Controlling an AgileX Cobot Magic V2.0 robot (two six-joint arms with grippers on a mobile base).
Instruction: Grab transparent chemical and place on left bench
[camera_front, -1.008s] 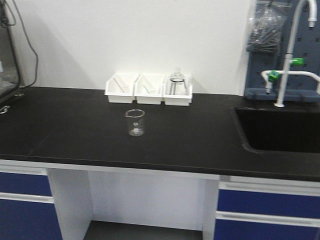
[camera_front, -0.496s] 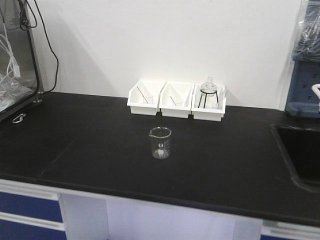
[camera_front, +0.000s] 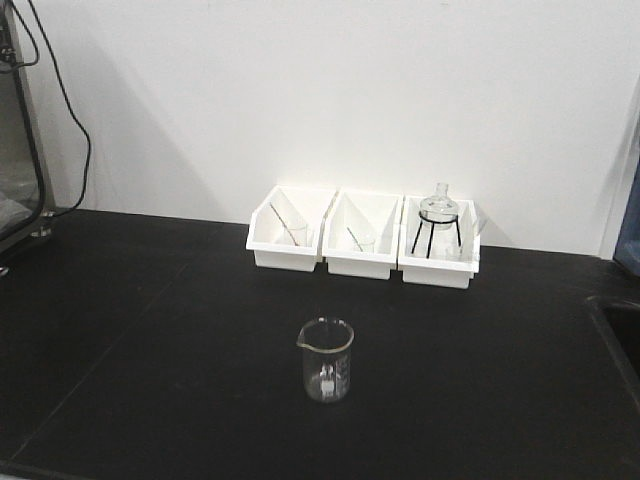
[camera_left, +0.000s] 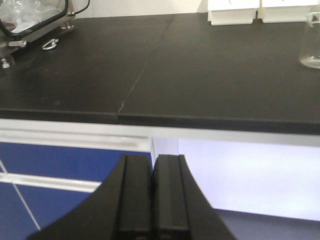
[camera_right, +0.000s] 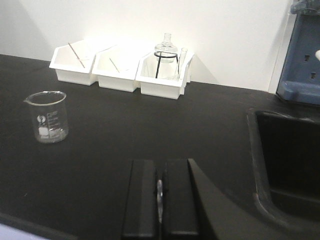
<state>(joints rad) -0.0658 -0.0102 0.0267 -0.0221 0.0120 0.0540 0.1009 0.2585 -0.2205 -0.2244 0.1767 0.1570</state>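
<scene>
The transparent chemical (camera_front: 326, 362) is a clear glass beaker with a spout and white print. It stands upright on the black bench (camera_front: 150, 330), in front of three white bins. The right wrist view has the beaker (camera_right: 48, 117) ahead and to the left of my right gripper (camera_right: 160, 165), well apart from it. That gripper is shut, with only a thin bright sliver between its fingers. My left gripper (camera_left: 152, 160) is shut on nothing, hanging above and in front of the bench edge (camera_left: 200, 122). The beaker (camera_left: 311, 42) is far off at that view's right edge.
Three white bins (camera_front: 360, 240) line the wall; the right one holds a round flask on a black tripod (camera_front: 438, 218). A sink basin (camera_right: 290, 160) is sunk into the bench at the right. A glass-fronted cabinet (camera_left: 30, 20) with cables stands at the left.
The front view has closed in on the bench. The beaker and bins now look larger and lower in frame, and the sink has slid almost out at the right.
</scene>
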